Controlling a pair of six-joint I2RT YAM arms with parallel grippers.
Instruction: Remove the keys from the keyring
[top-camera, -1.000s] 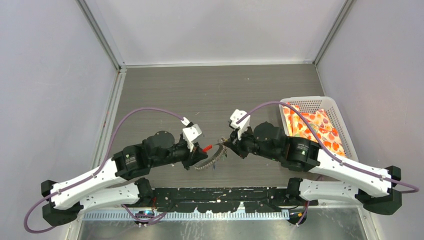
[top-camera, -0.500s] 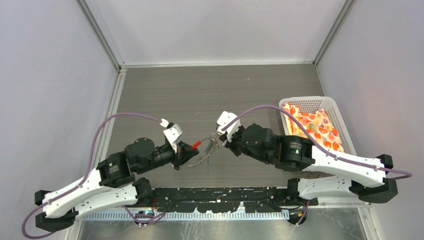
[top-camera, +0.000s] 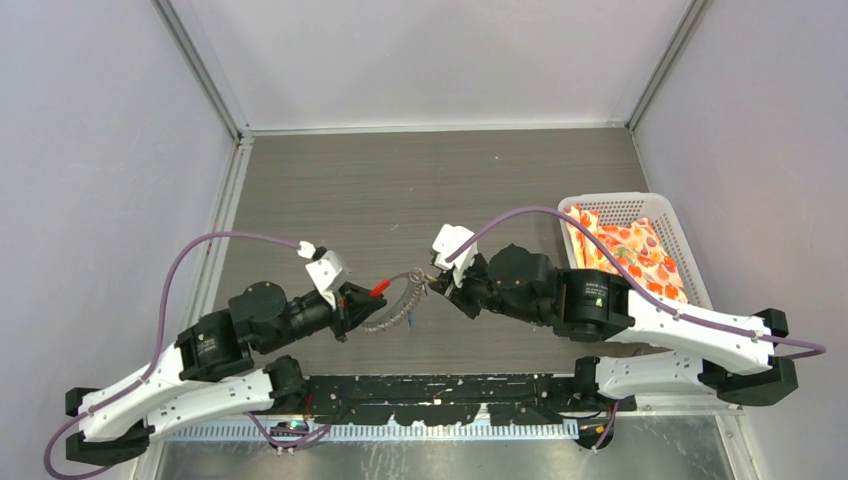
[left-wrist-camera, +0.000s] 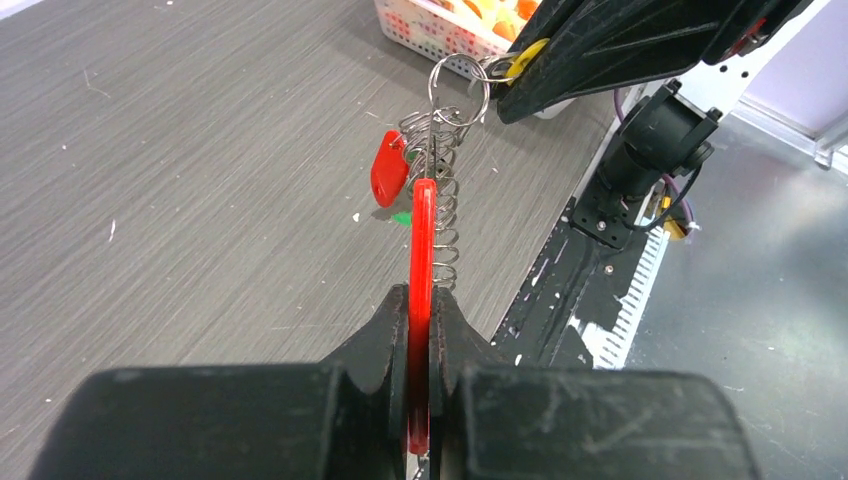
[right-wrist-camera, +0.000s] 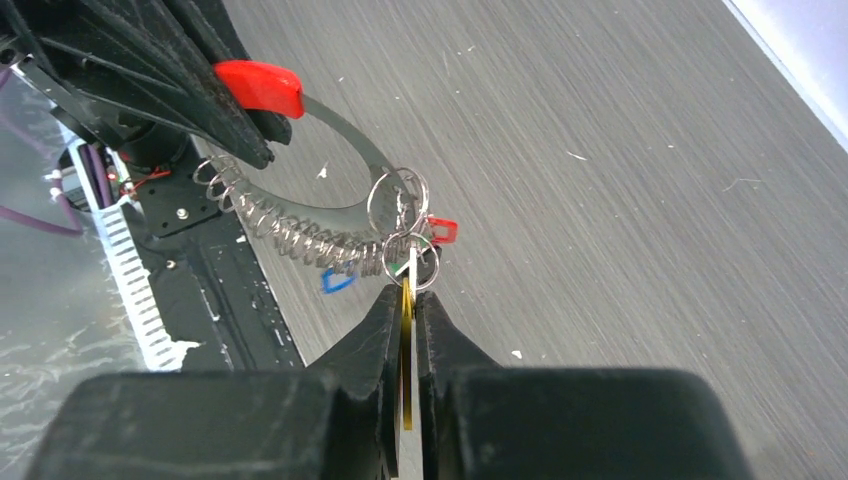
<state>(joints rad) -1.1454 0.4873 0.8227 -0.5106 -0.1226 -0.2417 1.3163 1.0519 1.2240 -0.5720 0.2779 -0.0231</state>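
Observation:
The keyring (top-camera: 397, 303), a grey coiled loop with a short red section (left-wrist-camera: 423, 235), hangs stretched between my two grippers well above the table. My left gripper (top-camera: 360, 302) is shut on the red section (right-wrist-camera: 260, 86), seen edge-on between its jaws in the left wrist view (left-wrist-camera: 422, 300). My right gripper (top-camera: 436, 283) is shut on a yellow key (right-wrist-camera: 407, 325) hanging from small split rings (right-wrist-camera: 398, 200). A red key (left-wrist-camera: 388, 170), a green key (left-wrist-camera: 401, 217) and a blue key (right-wrist-camera: 337, 282) dangle from the coil (right-wrist-camera: 290, 235).
A white basket (top-camera: 610, 198) holding orange-patterned packets (top-camera: 625, 250) stands at the right, beside my right arm. A black rail (top-camera: 450, 390) runs along the table's near edge, below the keyring. Grey walls enclose the table on three sides.
Both grippers have moved left with the keyring held between them. My left arm has drawn back toward the lower left, and the coil now looks more stretched out.

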